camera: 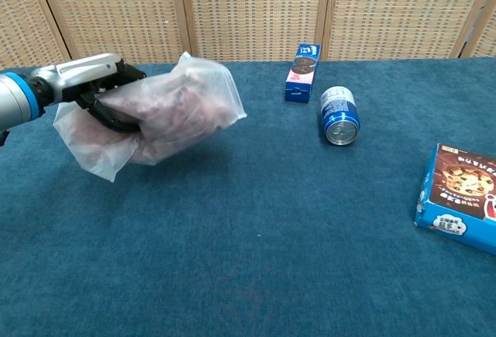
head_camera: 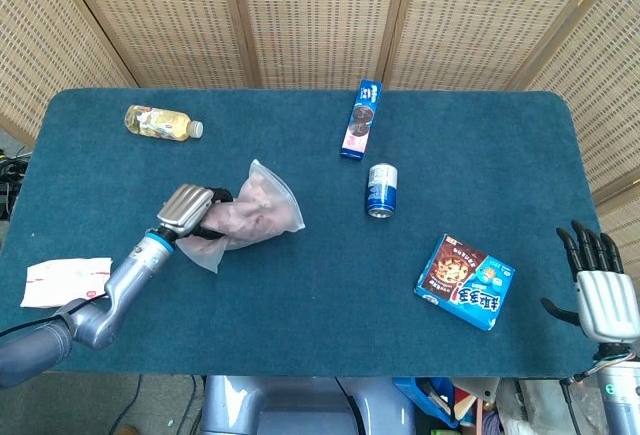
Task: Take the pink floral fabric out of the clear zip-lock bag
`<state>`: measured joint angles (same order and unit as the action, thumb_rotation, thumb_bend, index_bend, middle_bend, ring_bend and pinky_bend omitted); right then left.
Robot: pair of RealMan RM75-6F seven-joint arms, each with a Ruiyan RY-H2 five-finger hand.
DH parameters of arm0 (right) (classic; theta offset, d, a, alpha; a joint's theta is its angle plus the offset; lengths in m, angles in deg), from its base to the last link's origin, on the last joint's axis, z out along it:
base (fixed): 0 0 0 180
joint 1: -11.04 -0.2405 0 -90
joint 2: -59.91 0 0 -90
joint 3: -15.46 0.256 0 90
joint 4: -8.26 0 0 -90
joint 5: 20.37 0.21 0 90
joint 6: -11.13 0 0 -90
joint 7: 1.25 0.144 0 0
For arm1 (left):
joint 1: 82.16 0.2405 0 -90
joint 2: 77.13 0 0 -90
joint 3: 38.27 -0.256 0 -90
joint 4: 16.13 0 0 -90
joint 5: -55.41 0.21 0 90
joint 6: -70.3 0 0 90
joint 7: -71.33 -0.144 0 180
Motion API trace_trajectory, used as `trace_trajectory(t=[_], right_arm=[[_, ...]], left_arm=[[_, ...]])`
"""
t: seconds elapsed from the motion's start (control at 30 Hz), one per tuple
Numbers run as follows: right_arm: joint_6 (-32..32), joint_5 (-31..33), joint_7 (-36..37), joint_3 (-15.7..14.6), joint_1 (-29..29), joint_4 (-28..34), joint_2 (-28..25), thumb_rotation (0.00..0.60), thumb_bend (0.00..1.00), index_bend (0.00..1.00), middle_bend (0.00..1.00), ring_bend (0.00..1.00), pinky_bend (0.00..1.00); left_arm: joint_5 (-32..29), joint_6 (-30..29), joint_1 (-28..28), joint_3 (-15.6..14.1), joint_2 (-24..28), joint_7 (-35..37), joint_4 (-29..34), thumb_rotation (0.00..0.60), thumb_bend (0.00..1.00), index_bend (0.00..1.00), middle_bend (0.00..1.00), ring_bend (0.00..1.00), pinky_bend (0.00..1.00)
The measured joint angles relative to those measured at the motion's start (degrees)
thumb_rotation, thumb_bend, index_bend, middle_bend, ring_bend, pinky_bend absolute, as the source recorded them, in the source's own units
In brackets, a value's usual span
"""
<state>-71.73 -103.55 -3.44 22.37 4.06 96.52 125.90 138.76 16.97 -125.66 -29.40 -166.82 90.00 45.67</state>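
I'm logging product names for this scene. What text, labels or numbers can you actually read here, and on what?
No text can be read for certain.
Bottle: label too blurred.
Slim blue-and-pink box: print too small.
Blue can: white markings, unreadable.
Blue snack box: white characters on the front, too blurred to quote.
White packet: red print, unreadable.
Bag in the left hand: no print visible.

Counter (head_camera: pixel 300 285): dark teal felt. Zip-lock bag (camera: pixel 167 108): clear, hazy; fabric (head_camera: pixel 245 217) inside: mottled pink. Left hand (head_camera: pixel 190 215): silver back, black fingers (camera: pixel 108 116), blue wrist band. Right hand (head_camera: pixel 598 290): silver-grey palm, black fingers. Bottle (head_camera: pixel 160 122): yellow liquid, white cap, pale printed label. Can (head_camera: pixel 381 190): blue with white. Tall box (head_camera: pixel 361 119): blue and pink. Flat box (head_camera: pixel 465 281): brown front, blue sides. Packet (head_camera: pixel 65 281) at left edge: white, red print. Screens behind: tan woven.
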Motion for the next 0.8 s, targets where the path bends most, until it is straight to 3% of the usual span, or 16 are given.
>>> trace_trajectory(t=[0.2, 0.33, 0.57, 0.8], right_arm=[[3.4, -1.0, 9.4, 1.4, -2.9, 0.8, -3.8, 0.600, 0.00, 0.00, 0.01, 0.00, 0.00], [6.6, -1.9, 18.7, 3.0, -5.9, 1.6, -7.6, 0.600, 0.00, 0.09, 0.14, 0.03, 0.04], [12.9, -2.2, 33.3, 6.5, -12.3, 3.3, -12.5, 0.600, 0.00, 0.28, 0.33, 0.22, 0.20], [19.2, -0.8, 36.7, 9.1, -18.1, 5.2, -15.8, 0.600, 0.00, 0.29, 0.34, 0.23, 0.21]], left_arm=[[8.0, -12.3, -0.3, -0.8, -3.2, 9.6, -8.4, 0.600, 0.35, 0.57, 0.52, 0.53, 0.63], [11.5, -17.0, -2.2, -1.3, -6.9, 14.8, -15.2, 0.600, 0.37, 0.57, 0.52, 0.53, 0.63], [13.3, -19.6, -7.3, -1.0, -12.8, 18.0, -21.7, 0.600, 0.37, 0.57, 0.52, 0.53, 0.63], [13.0, -20.3, -11.2, 0.2, -15.5, 18.1, -23.4, 0.600, 0.39, 0.57, 0.52, 0.53, 0.63]])
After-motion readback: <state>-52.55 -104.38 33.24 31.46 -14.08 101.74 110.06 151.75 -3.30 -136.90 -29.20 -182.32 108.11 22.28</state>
